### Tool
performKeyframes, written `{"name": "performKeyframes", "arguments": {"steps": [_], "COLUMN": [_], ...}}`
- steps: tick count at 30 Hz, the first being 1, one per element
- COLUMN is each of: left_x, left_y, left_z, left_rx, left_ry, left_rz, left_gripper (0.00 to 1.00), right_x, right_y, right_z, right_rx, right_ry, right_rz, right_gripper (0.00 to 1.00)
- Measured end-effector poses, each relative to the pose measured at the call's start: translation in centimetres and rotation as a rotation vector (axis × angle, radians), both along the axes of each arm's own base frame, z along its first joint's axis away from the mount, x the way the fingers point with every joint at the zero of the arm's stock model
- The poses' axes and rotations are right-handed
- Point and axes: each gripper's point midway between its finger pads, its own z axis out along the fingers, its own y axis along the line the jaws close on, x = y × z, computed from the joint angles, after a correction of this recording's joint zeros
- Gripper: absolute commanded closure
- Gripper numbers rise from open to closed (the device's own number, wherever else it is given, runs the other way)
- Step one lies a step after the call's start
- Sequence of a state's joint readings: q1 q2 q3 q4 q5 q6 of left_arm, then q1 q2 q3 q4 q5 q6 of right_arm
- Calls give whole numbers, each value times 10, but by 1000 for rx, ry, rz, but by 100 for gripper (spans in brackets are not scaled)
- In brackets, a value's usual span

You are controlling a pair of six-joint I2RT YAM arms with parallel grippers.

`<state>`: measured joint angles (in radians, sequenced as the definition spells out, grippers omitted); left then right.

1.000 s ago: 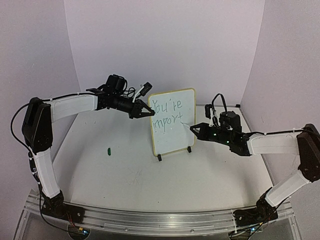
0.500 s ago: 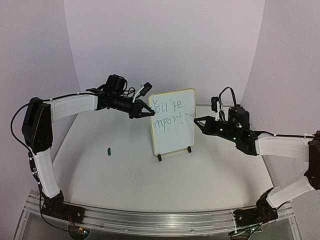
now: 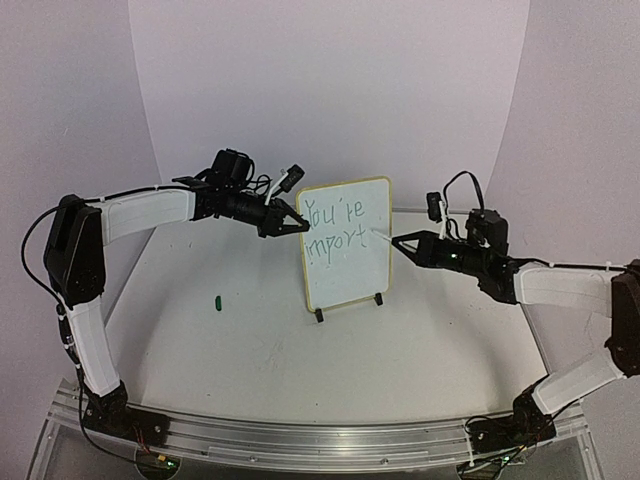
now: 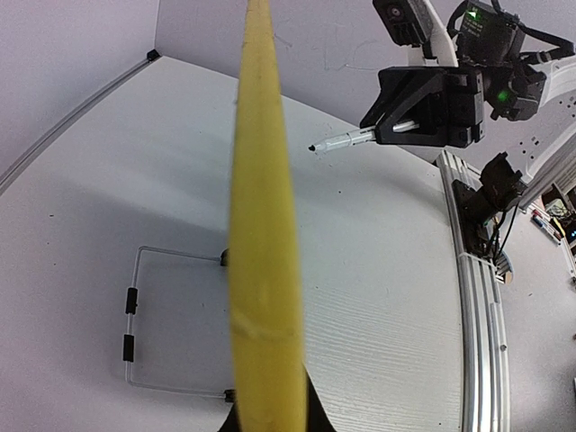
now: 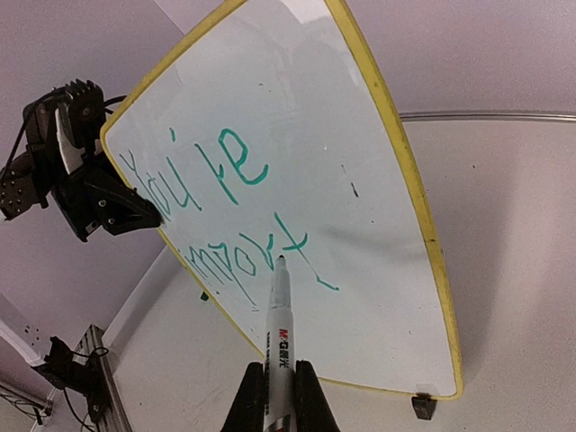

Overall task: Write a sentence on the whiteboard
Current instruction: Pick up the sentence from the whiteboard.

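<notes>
Nearest you, a ribbed aluminium rail (image 3: 320,435) edges the matte white table (image 3: 250,350), well in front of the small white whiteboard (image 3: 345,275) with its pale-yellow frame. That whiteboard stands upright on black feet mid-table, and a small green cap-like piece (image 3: 217,300) lies well to its left. Its green handwriting (image 3: 335,228) reads "You're" over "import". Your left gripper (image 3: 297,227) is clamped on its upper left edge. Your right gripper (image 5: 280,382) pinches a white marker (image 5: 281,315), tip at the last letter. Plain lilac walls (image 3: 330,90) curve behind it.
</notes>
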<state>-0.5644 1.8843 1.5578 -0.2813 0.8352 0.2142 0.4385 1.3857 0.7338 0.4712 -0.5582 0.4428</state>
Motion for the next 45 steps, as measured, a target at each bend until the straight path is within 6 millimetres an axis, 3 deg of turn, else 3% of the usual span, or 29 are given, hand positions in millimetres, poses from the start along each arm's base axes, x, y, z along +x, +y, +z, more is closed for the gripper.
{"name": "performKeyframes", "arguments": {"steps": [9,24,31,45], "left_x": [0,-1,-2,-2], "left_y": [0,0,-2,-2], "left_z": [0,1,1,0], "left_rx": [0,3,5,8], "left_ry": [-1,-3,-11,-11], "left_rz": [-1,-4,-12,-7], "left_gripper": [100,100,100,100], "right_x": [0,0,8,26], "right_y": [-10,-5,-3,-3], "right_z": [2,-14,-23,-23], "right_rx": [10,-8,-17,-17], "right_ry": [-9,10,30,23], "right_rz": [50,100,96,47], "right_gripper": [100,100,100,100]}}
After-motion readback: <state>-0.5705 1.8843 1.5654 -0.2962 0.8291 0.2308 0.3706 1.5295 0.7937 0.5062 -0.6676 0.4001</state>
